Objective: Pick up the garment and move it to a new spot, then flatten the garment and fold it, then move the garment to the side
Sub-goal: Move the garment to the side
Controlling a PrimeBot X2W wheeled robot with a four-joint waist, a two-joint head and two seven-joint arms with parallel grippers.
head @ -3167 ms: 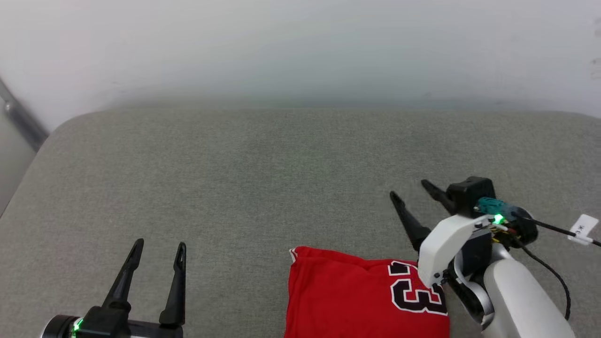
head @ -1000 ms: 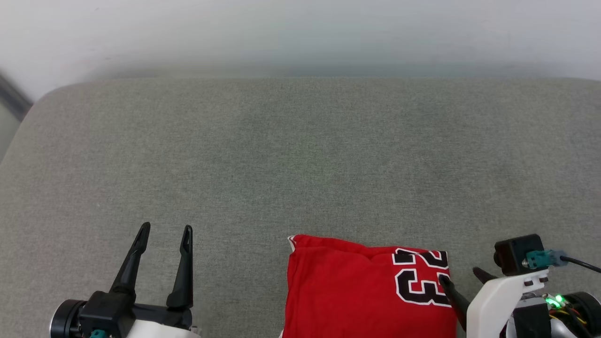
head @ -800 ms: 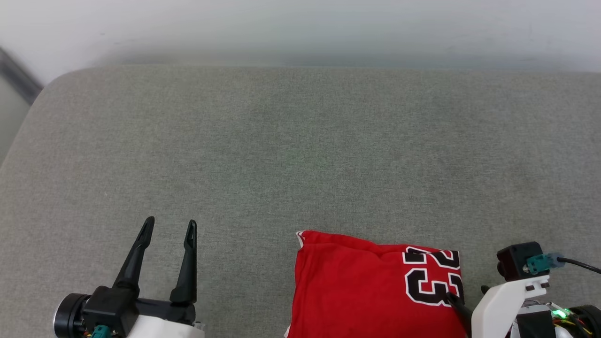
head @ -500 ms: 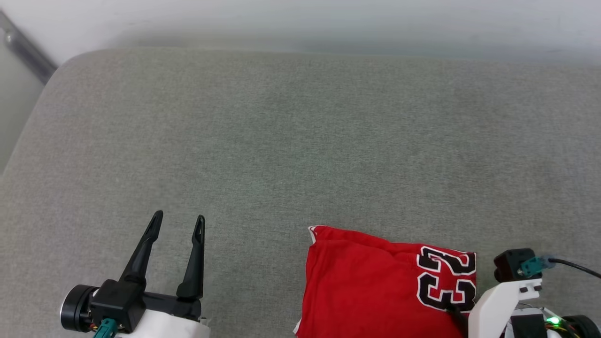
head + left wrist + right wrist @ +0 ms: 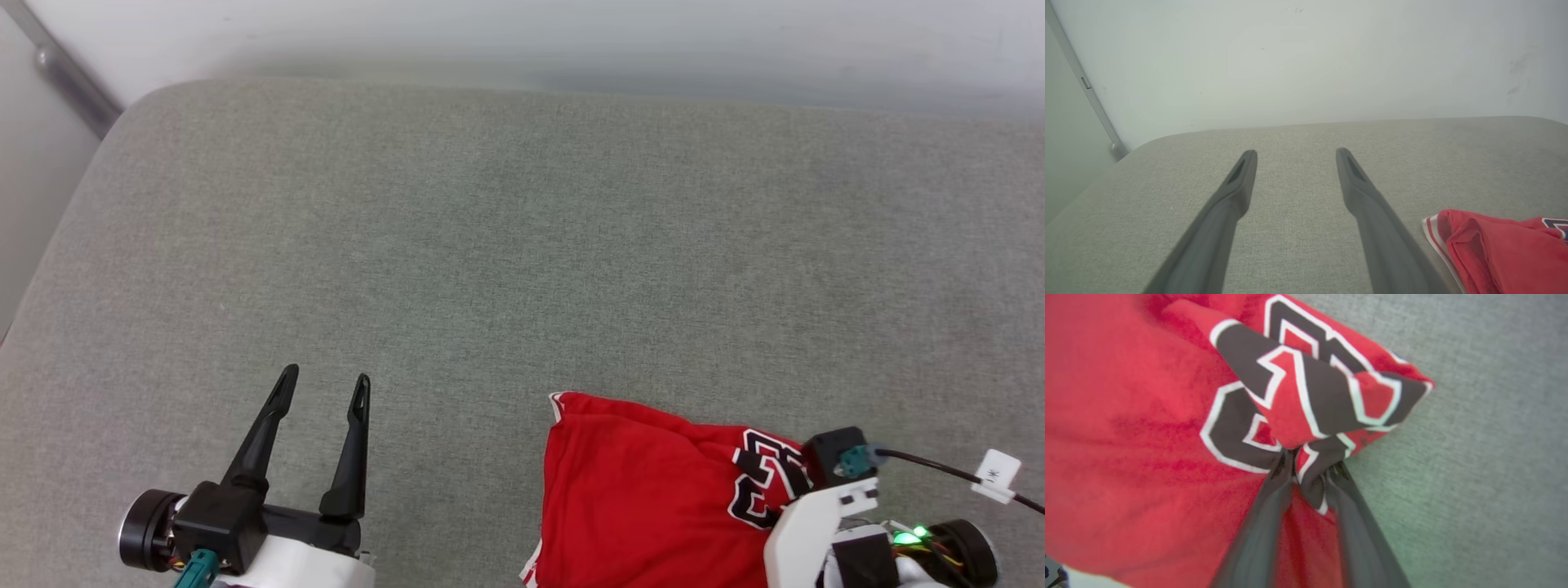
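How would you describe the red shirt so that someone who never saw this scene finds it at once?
Look at the grey cushion below the white wall. On its near part, at the robot's right, lies a folded red shirt, pinched by the right gripper. It is the sole red thing there, and it bears a black, white-outlined number.
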